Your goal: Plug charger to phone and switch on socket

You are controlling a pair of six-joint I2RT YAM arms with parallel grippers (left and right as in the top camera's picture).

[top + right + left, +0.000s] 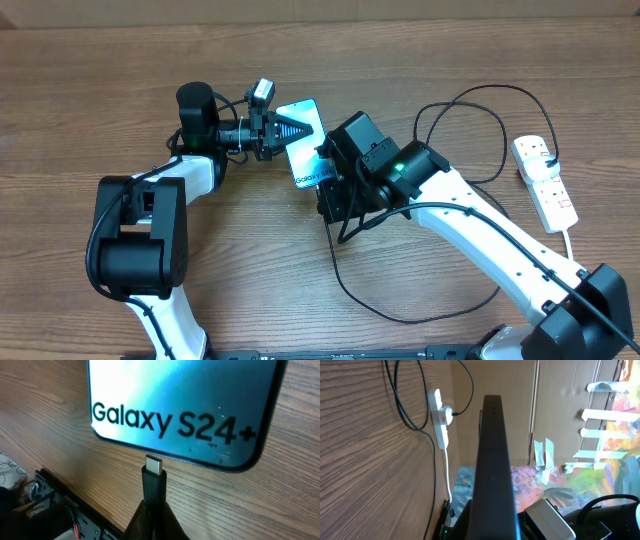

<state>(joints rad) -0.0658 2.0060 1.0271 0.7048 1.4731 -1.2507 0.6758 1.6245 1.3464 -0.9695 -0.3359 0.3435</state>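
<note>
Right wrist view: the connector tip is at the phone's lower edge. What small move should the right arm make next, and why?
Probably push the charger connector forward into the phone. The right gripper is shut on it, its metal tip meets the lower edge but is not seated, and the left gripper steadies the far end.

Left arm (195,172) and right arm (490,235): white shells, bulky black joints. A green light (398,168) glows on the right.

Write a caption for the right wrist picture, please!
Shut right claw aims the thin black charger's plug at the blue-screened rectangular phone.
</note>
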